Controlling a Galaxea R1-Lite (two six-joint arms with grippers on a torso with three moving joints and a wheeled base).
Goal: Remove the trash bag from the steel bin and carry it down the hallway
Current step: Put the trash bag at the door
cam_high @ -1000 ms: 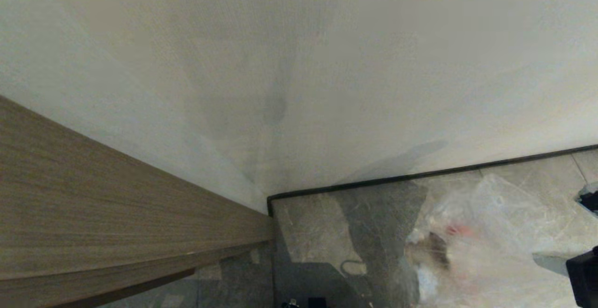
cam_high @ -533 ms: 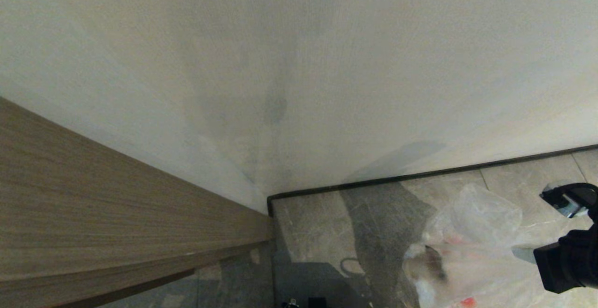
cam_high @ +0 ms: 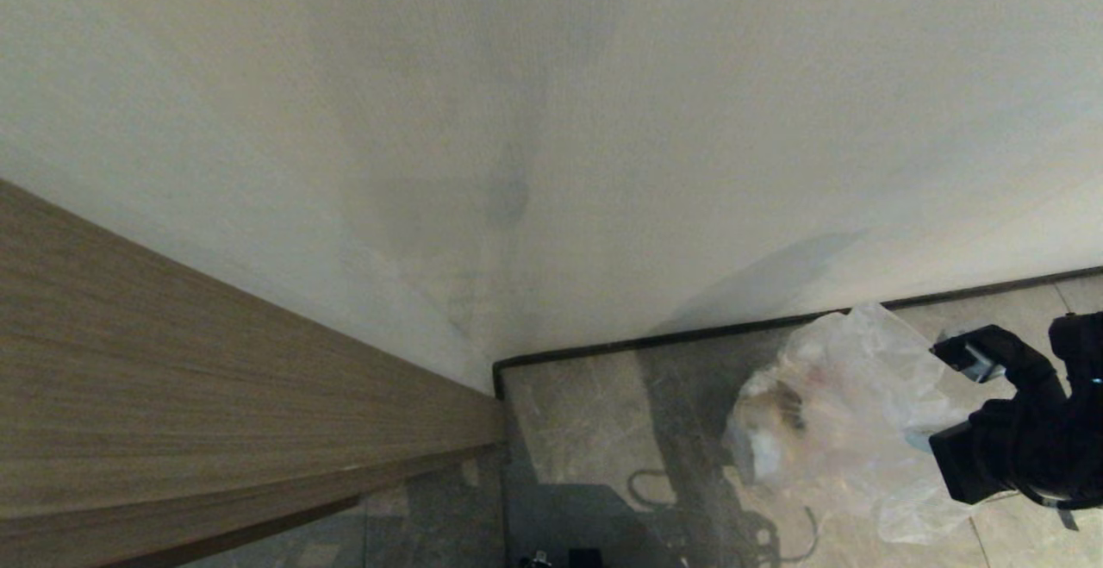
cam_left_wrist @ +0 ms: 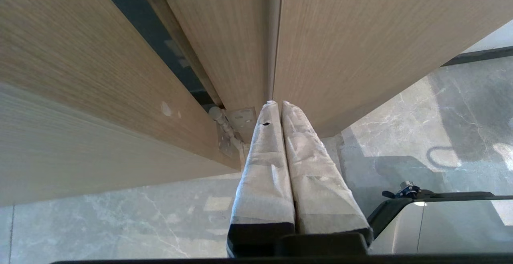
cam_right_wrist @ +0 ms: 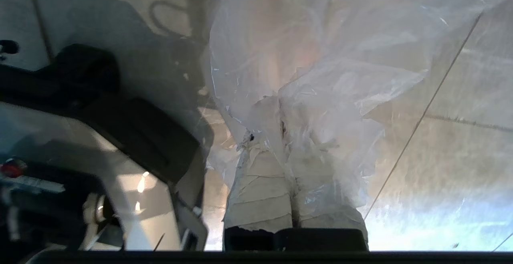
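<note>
While the right tool [cam_right_wrist: 280,107] hangs over the tiled floor [cam_high: 586,413], its two taped fingers [cam_right_wrist: 260,184] are pressed together and touching the film of the trash bag [cam_high: 849,413]. In the right wrist view the thin clear plastic [cam_right_wrist: 320,55] bunches over the fingertips and spreads away from them, with the floor's tile joints visible beside it. In the head view the bag sits at the lower right, just in front of the black skirting [cam_high: 655,342] at the foot of the white wall [cam_high: 551,120]; pale litter and a dark scrap show through the film at its left side. The black right arm [cam_high: 1025,439] enters from the right edge and meets the bag at the bag's right side. Whether the bag's bottom touches the floor cannot be told.

The left tool [cam_left_wrist: 279,105] is parked low beside the robot's body. Its fingers [cam_left_wrist: 264,168] are wrapped in white tape and lie closed against each other with nothing between them. They point toward a wood-grain door panel [cam_left_wrist: 360,35] and a metal hinge [cam_left_wrist: 230,129] at its lower corner. The same wood panel [cam_high: 172,396] fills the left side of the head view, meeting the wall at the corner.
</note>
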